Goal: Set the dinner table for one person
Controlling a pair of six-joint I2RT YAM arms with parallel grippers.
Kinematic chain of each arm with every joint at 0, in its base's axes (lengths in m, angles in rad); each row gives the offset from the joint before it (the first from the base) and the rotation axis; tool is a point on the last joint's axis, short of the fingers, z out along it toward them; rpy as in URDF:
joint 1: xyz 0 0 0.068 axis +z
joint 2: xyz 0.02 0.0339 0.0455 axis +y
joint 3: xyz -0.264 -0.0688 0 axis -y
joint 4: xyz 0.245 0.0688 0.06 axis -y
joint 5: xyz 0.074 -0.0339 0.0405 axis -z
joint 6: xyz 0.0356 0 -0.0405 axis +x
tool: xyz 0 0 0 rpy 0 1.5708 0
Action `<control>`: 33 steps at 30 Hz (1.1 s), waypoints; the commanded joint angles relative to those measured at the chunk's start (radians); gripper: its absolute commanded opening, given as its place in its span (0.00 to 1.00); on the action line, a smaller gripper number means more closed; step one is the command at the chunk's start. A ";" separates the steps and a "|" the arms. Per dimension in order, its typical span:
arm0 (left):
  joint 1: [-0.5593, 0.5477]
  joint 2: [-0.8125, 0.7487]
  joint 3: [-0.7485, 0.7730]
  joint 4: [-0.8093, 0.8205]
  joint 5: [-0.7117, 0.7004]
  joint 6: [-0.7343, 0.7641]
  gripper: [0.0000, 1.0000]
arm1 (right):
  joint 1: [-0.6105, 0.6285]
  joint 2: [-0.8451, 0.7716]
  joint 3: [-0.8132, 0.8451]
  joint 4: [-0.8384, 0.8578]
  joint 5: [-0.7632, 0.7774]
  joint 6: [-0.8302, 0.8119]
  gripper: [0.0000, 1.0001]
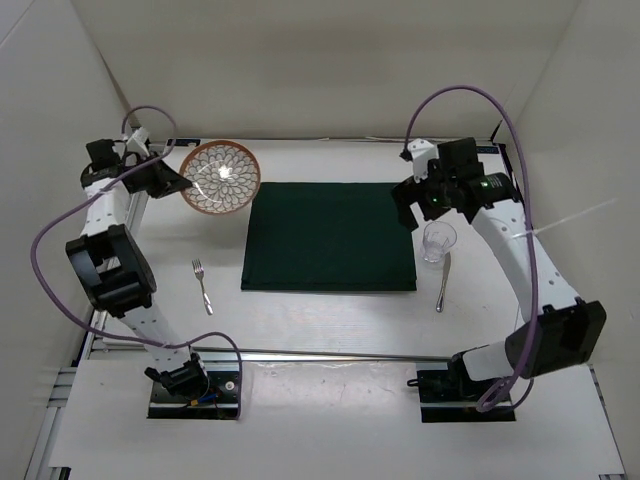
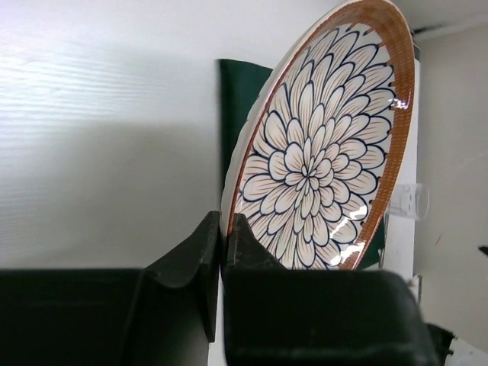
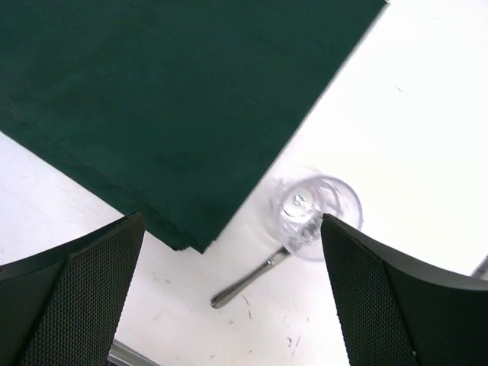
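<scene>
Desk (image 1: pixel 320 320) part-laid: fork (image 1: pixel 203 285), glass (image 1: pixel 437 241) and another utensil (image 1: pixel 442 283) flank the green mat (image 1: pixel 330 235); left jaws pinch the unplaced plate (image 1: pixel 221 176) by its rim; right jaws hang spread.

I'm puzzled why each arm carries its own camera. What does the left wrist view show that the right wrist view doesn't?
Only the left wrist view shows the round ceramic plate with a flower pattern and orange-brown rim, tilted on edge and pinched by the left gripper. Only the right wrist view clearly shows the silver metal utensil handle, framed between the open fingers of the right gripper. Both show the dark green cloth mat, the clear drinking glass and the matte-white dinner table.
</scene>
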 commanded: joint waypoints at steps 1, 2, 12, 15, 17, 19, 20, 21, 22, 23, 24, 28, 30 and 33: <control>-0.127 -0.158 -0.059 0.020 0.150 0.019 0.10 | -0.036 -0.097 -0.045 0.060 0.011 -0.011 1.00; -0.157 -0.180 -0.073 0.020 0.149 0.019 0.10 | -0.055 -0.111 -0.057 0.060 0.011 -0.022 1.00; -0.541 -0.042 0.063 0.020 0.067 0.007 0.10 | -0.147 -0.223 -0.066 0.060 0.044 -0.033 1.00; -0.610 0.045 0.139 0.020 0.048 0.007 0.10 | -0.156 -0.243 -0.088 0.060 0.044 -0.033 1.00; -0.633 0.090 0.185 0.020 0.048 0.007 0.10 | -0.165 -0.252 -0.100 0.060 0.044 -0.033 1.00; -0.644 0.159 0.218 0.020 0.048 0.007 0.10 | -0.165 -0.252 -0.109 0.060 0.053 -0.033 1.00; -0.644 0.182 0.235 0.020 0.048 0.007 0.10 | -0.174 -0.252 -0.109 0.060 0.053 -0.033 1.00; -0.653 0.228 0.268 0.020 0.048 0.007 0.10 | -0.175 -0.252 -0.109 0.060 0.053 -0.033 1.00; -0.653 0.251 0.284 0.020 0.048 0.007 0.10 | -0.175 -0.252 -0.109 0.060 0.053 -0.033 1.00; -0.653 0.272 0.299 0.020 0.048 0.007 0.10 | -0.184 -0.252 -0.109 0.060 0.062 -0.033 1.00; -0.653 0.311 0.327 0.020 0.048 0.007 0.10 | -0.184 -0.252 -0.109 0.060 0.062 -0.033 1.00; -0.653 0.397 0.411 0.020 0.057 -0.011 0.10 | -0.184 -0.222 -0.097 0.060 0.071 -0.033 1.00; -0.653 0.437 0.431 0.020 0.057 -0.011 0.10 | -0.184 -0.212 -0.087 0.060 0.071 -0.033 1.00; -0.662 0.449 0.440 0.020 0.057 -0.021 0.10 | -0.184 -0.203 -0.086 0.051 0.071 -0.033 1.00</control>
